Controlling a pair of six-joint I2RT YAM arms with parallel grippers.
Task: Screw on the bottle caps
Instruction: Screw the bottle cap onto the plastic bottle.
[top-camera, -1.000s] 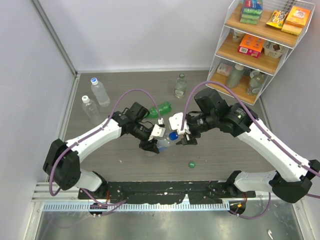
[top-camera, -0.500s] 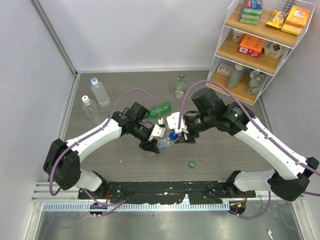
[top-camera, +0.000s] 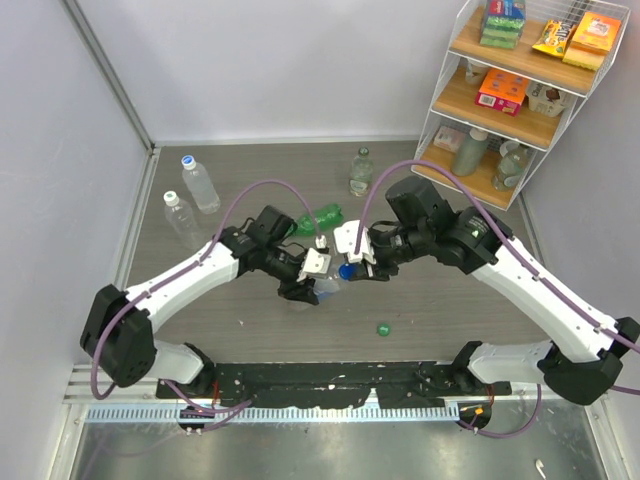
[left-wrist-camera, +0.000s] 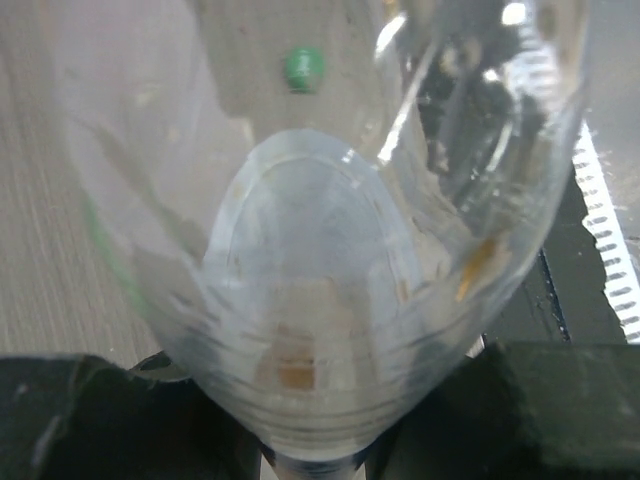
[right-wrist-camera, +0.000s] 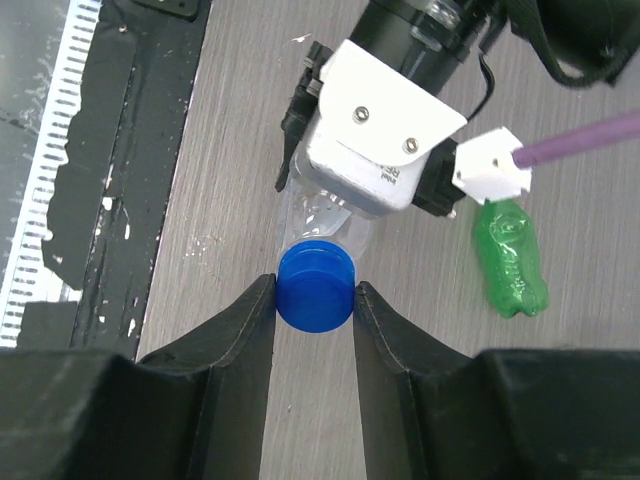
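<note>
Both sides braced for twisting.
My left gripper (top-camera: 311, 274) clamps the bottle (left-wrist-camera: 310, 250) so it cannot spin; my right gripper (right-wrist-camera: 315, 292) pinches the blue cap (right-wrist-camera: 315, 283) seated on its mouth.

Wire shelf rack (top-camera: 462, 98) with snack boxes (top-camera: 503, 90) at back right; dark-capped clear bottle (top-camera: 361, 172) upright near it.

Glossy, see-through plastic forms the clear bottle (left-wrist-camera: 300, 230); the blue cap (right-wrist-camera: 315, 285) is smooth plastic; the counter (right-wrist-camera: 240, 120) looks matt grey wood-grain.
</note>
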